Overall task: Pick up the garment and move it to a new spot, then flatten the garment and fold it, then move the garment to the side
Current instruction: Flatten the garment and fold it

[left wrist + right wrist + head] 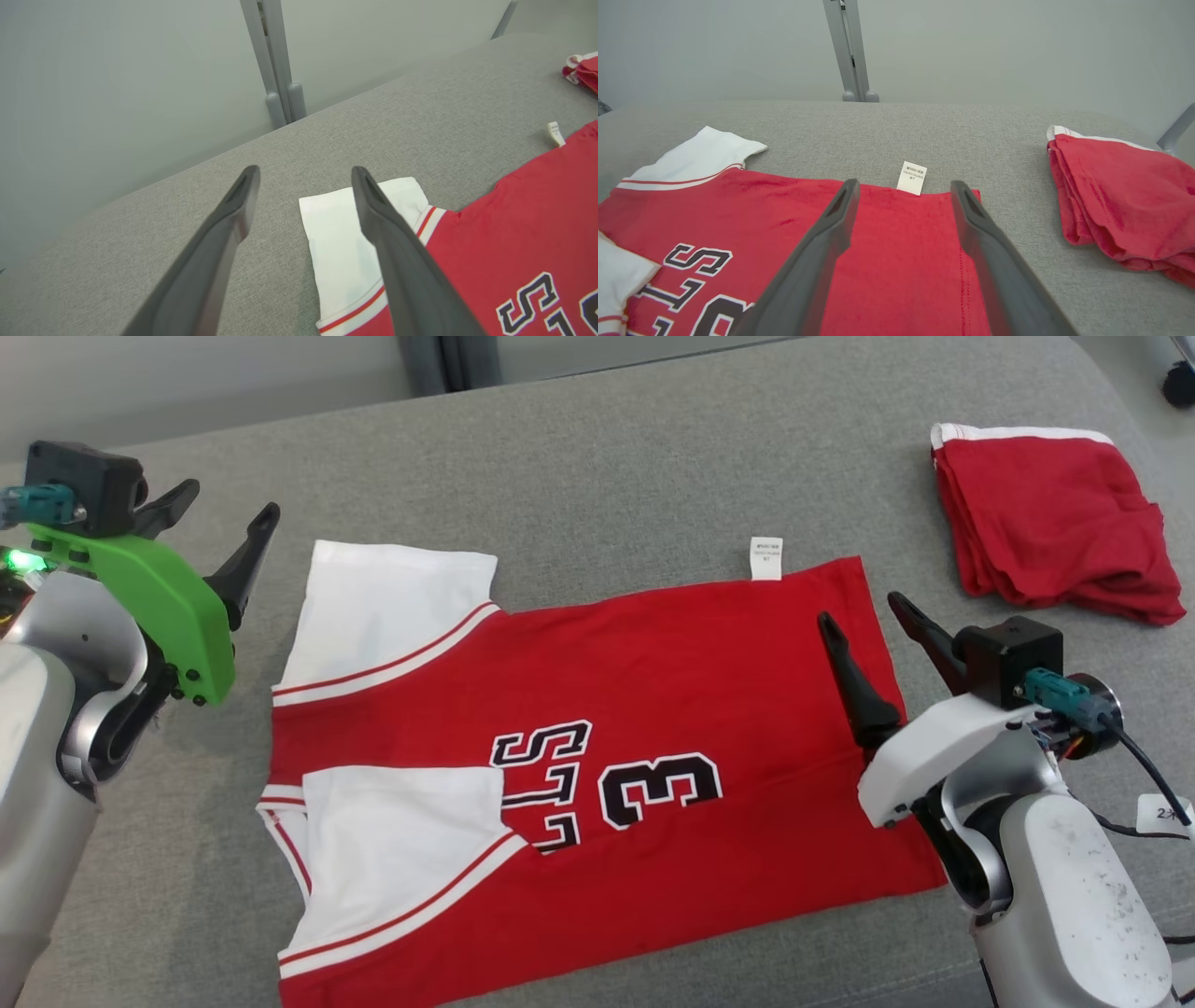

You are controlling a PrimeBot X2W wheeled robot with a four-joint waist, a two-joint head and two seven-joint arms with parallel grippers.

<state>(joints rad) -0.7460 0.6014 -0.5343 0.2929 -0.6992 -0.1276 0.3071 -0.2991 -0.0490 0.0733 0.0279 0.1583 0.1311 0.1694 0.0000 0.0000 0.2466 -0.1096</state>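
Observation:
The garment (653,709) is a red jersey with white sleeves, black lettering and a "3". It lies flat on the grey surface, one sleeve folded onto its front, a white tag (766,558) sticking out at its far edge. My left gripper (229,518) hovers open, left of the far white sleeve (345,238), holding nothing. Above the jersey's right hem, my right gripper (859,611) is open and empty. In the right wrist view the right gripper (901,186) points at the tag (911,177) and red cloth (896,261).
A second red garment (1055,523) with white trim lies folded at the far right, also in the right wrist view as a red pile (1120,196). The grey padded surface (607,457) ends at a pale wall with a grey post (275,70) behind it.

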